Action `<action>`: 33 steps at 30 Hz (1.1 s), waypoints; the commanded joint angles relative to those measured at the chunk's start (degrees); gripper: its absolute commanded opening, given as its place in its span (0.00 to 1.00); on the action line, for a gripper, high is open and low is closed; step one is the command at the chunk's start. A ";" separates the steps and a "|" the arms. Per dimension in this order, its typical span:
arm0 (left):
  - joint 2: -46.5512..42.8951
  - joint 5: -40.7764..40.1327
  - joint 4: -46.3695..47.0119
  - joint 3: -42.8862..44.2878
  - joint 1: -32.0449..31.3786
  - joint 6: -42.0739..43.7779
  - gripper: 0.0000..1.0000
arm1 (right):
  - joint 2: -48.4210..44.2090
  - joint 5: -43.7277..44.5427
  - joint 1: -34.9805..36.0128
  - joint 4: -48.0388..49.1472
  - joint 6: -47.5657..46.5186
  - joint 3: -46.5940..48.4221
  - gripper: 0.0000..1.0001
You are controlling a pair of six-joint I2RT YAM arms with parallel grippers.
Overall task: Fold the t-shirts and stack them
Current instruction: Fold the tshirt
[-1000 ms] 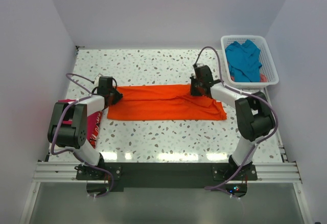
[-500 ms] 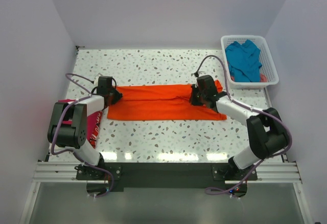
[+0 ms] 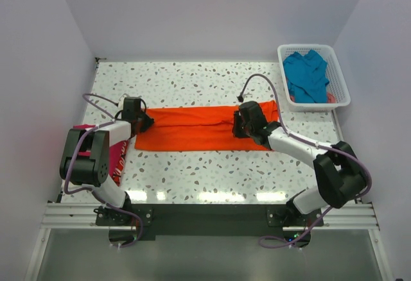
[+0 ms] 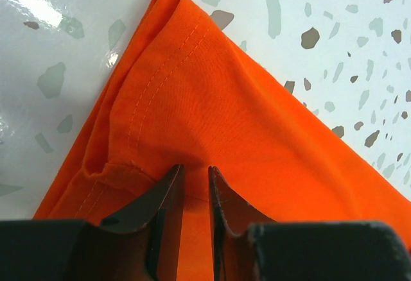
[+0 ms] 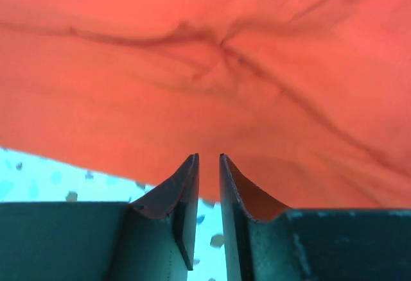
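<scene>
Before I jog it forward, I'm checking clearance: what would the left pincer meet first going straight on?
The orange shirt: the left pincer is slightly open over it, more cloth straight ahead.

The spread t-shirt (image 3: pixel 192 129) lies across the middle of the surface (image 3: pixel 192 82), its long side running left to right. The left hand (image 4: pixel 196 169) is at its left end and the right hand (image 5: pixel 209 158) above its right part (not touching the cloth). In the far right corner stands the basket (image 3: pixel 282 53), with a second t-shirt (image 3: pixel 307 76) inside. A third t-shirt (image 3: pixel 119 156) lies at the left edge, partly under the left arm (image 3: pixel 96 141).
</scene>
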 commanded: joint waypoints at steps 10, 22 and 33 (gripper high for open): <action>-1.16 0.91 2.22 0.64 0.49 -0.22 0.27 | 15.39 -4.58 -11.67 -1.93 -7.08 19.91 0.49; -1.60 0.91 2.40 0.11 0.58 -0.22 0.27 | 20.67 -2.73 -11.93 -3.61 -9.19 24.14 0.54; -2.13 1.00 2.48 0.11 0.58 -0.22 0.27 | 22.52 -3.00 -11.94 -3.60 -8.93 25.37 0.48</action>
